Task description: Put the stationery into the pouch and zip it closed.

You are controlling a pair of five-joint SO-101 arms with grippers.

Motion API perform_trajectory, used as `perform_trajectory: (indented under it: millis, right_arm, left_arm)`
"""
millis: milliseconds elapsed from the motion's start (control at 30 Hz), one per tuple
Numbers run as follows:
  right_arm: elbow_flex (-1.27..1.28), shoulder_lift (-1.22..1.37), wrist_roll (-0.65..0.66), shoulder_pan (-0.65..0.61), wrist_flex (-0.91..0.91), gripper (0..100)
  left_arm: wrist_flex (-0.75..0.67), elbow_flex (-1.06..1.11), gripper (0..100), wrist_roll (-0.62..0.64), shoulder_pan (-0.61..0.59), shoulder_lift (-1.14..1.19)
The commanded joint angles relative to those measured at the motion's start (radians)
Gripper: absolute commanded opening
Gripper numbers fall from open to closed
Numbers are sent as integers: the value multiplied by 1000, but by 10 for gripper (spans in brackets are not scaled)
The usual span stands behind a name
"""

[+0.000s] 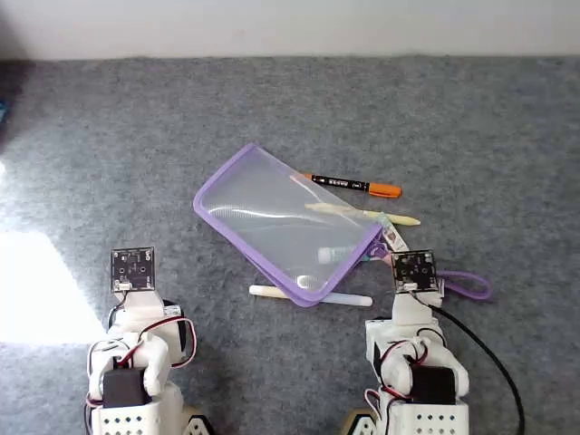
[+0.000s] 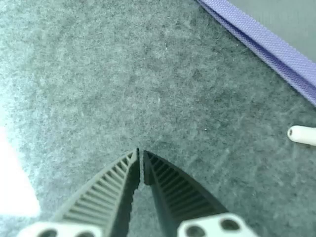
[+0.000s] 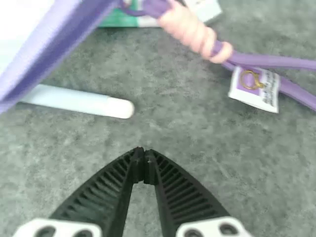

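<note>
Purple-edged pouch (image 1: 272, 227) lies on the grey surface (image 1: 109, 136). Left end effector (image 2: 139, 158) and right end effector (image 3: 143, 157) are pressed together, empty. Best spread the right one, then pinch the nearby white pen (image 3: 79, 101) at its right end.

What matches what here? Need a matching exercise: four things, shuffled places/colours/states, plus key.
1. black marker
2. white pen
3. left gripper
4. strap

A. shut, over bare carpet
B. orange cap
C. middle under the pouch edge
D. purple loop, outside the pouch

Pairs: 1-B, 2-C, 3-A, 4-D
</note>
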Motion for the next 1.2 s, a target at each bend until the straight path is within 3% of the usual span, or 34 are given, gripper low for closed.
perform_trajectory:
  millis: [0, 133, 367, 533, 833, 1067, 1167]
  right_arm:
    - [14, -12, 15, -15, -16, 11]
    - [-54, -12, 138, 45, -21, 9]
    - [-262, 25, 216, 185, -13, 8]
    - [-526, 274, 272, 229, 19, 8]
    - [-980, 995, 511, 222, 97, 12]
    - [-1028, 1208, 729, 143, 116, 12]
    - [-1030, 1259, 735, 74, 93, 44]
  left_arm:
    - [-18, -21, 15, -5, -3, -9]
    - [-18, -21, 15, -5, -3, -9]
    - [-18, -21, 15, -5, -3, -9]
    - [-18, -21, 15, -5, -3, -9]
    - [-18, -21, 15, -5, -3, -9]
    - [-18, -21, 15, -5, -3, -9]
    - [-18, -21, 15, -5, -3, -9]
